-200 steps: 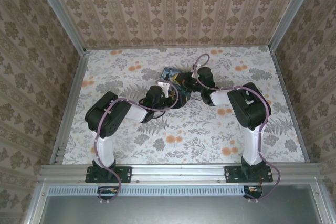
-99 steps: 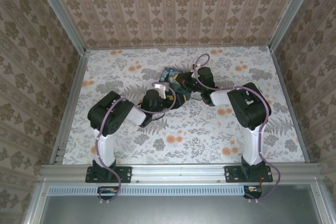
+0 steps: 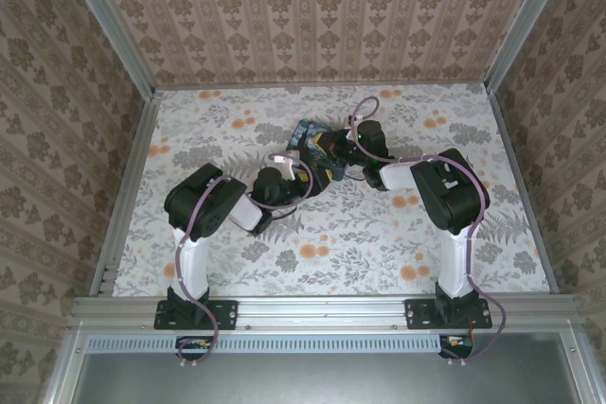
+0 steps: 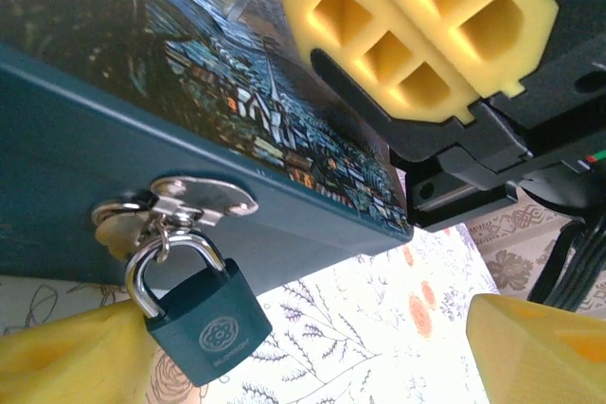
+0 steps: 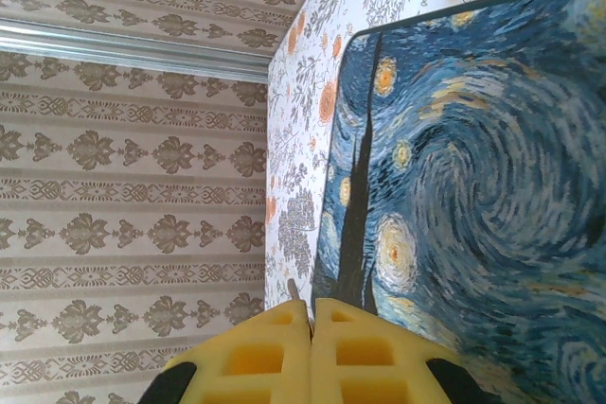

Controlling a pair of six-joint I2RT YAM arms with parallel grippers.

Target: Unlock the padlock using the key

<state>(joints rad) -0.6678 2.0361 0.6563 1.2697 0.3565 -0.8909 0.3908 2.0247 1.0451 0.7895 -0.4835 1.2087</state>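
The small dark teal padlock (image 4: 197, 317) hangs by its silver shackle from the hasp (image 4: 194, 198) on the side of the Starry Night tin (image 4: 142, 139). My left gripper (image 4: 312, 361) is open. Its yellow fingers (image 4: 66, 355) stand wide apart low beside the tin, and the padlock hangs just by the left one. My right gripper (image 5: 311, 305) is shut on the key (image 5: 294, 289), whose thin grey tip pokes out between the pads above the tin lid (image 5: 473, 167). Seen from above, both grippers meet at the tin (image 3: 310, 135), left gripper (image 3: 301, 177), right gripper (image 3: 331, 147).
The tin lies mid-table on the floral cloth (image 3: 379, 224). Patterned walls (image 3: 322, 16) close in the back and both sides. The right gripper's yellow pads (image 4: 426, 26) hang over the tin in the left wrist view. Open cloth lies in front of and beside the arms.
The left arm has drawn its wrist back a little toward the near left, and its fingers have narrowed slightly. The right arm has not moved.
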